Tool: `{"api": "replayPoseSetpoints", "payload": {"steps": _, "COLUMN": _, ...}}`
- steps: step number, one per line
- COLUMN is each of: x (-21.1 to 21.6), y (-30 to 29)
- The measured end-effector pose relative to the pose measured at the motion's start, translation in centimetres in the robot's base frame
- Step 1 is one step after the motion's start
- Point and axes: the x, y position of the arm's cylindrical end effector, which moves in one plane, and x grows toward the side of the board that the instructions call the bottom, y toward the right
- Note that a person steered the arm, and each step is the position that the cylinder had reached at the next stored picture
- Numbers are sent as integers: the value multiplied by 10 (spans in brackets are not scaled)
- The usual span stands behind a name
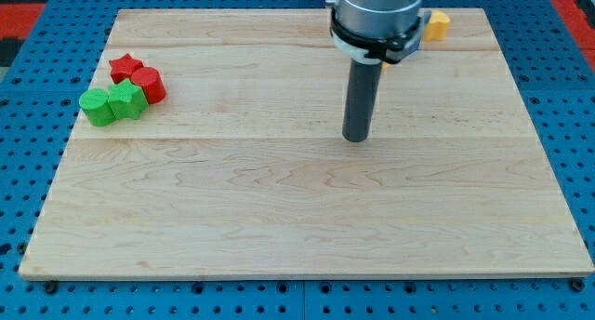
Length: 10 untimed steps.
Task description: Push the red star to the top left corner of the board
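Observation:
The red star (123, 66) lies near the board's left edge, in the upper half. A red cylinder (150, 85) touches it on its lower right. Two green blocks sit just below: a round one (96, 107) and a star-like one (126, 100), touching each other, only the star-like one touching the red cylinder. My tip (355, 138) rests on the board right of centre, far to the right of the red star and apart from every block.
A yellow block (435, 24) sits at the board's top edge, right of the arm and partly hidden by it. The wooden board (297, 218) lies on a blue perforated table (28, 97).

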Motion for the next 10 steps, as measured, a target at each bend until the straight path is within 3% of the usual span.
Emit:
{"api": "replayPoseSetpoints", "payload": {"steps": 1, "x": -8, "y": 119}}
{"api": "replayPoseSetpoints", "payload": {"steps": 2, "x": -49, "y": 222}}
{"api": "replayPoseSetpoints", "payload": {"steps": 4, "x": -238, "y": 238}}
{"api": "replayPoseSetpoints", "payload": {"steps": 6, "x": -229, "y": 111}}
{"api": "replayPoseSetpoints", "payload": {"steps": 7, "x": -190, "y": 134}}
{"api": "replayPoseSetpoints", "payload": {"steps": 8, "x": -213, "y": 133}}
{"api": "replayPoseSetpoints", "payload": {"steps": 9, "x": -208, "y": 179}}
{"api": "replayPoseSetpoints", "payload": {"steps": 10, "x": -162, "y": 179}}
